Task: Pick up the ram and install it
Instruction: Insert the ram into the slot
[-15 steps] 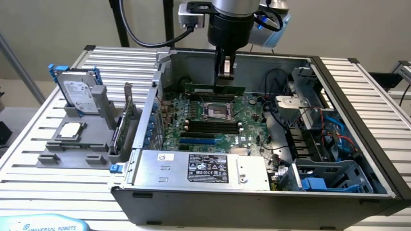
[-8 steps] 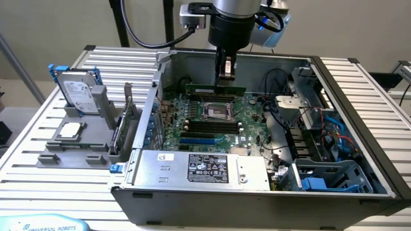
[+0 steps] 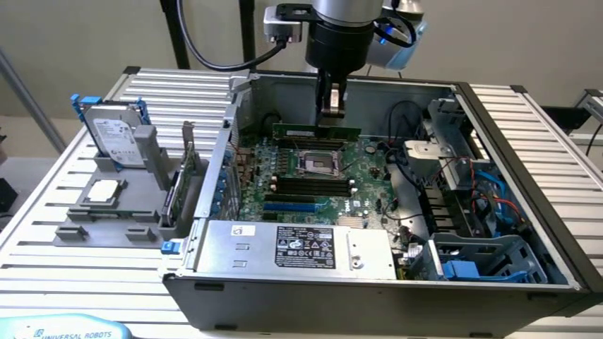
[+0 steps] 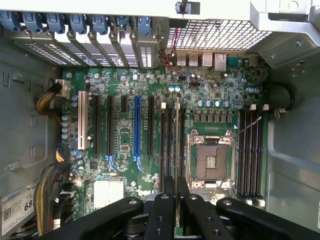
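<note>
On the exterior view, I see the pincer [image 3: 330, 113] reaching down into the open computer case [image 3: 377, 304], which stands on the slatted counter [image 3: 85, 282]. It is clamped on the top edge of the ram [image 3: 315, 131]. The green stick hangs level above the motherboard [image 3: 363, 176], just on the far side of the processor socket [image 3: 320, 164]. To the exterior view's left, outside the case, a grey holder [image 3: 104, 229] carries a hard drive [image 3: 118, 134] and a square silver chip [image 3: 104, 189].

On the wrist view, the black fingers [image 4: 165, 210] pinch the ram [image 4: 178, 135], which I see edge-on as a thin pale line. It runs parallel to the black slots [image 4: 167, 140] just beside the socket [image 4: 210, 162]. It does not touch a slot.
</note>
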You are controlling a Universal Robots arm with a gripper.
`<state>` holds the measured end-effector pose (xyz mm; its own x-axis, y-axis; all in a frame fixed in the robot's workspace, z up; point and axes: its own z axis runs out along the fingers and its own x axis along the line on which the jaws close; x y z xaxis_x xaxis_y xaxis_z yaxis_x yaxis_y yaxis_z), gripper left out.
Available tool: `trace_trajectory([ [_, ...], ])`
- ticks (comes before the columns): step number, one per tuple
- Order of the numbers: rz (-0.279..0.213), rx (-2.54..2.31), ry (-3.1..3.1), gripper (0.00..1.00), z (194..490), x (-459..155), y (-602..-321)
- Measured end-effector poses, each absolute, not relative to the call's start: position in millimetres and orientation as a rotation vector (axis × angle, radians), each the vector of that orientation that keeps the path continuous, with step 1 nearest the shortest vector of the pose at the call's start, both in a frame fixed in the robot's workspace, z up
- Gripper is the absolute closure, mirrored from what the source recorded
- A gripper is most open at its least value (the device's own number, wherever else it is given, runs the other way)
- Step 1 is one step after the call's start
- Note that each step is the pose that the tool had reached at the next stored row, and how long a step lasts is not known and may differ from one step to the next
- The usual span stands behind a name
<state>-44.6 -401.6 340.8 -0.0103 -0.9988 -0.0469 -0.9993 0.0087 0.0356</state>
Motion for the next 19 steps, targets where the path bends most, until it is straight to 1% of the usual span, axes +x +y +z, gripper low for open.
trace_trajectory([
  [19, 0.089, -2.205, 2.226, 0.87, 307.6, -40.8, -402.2],
])
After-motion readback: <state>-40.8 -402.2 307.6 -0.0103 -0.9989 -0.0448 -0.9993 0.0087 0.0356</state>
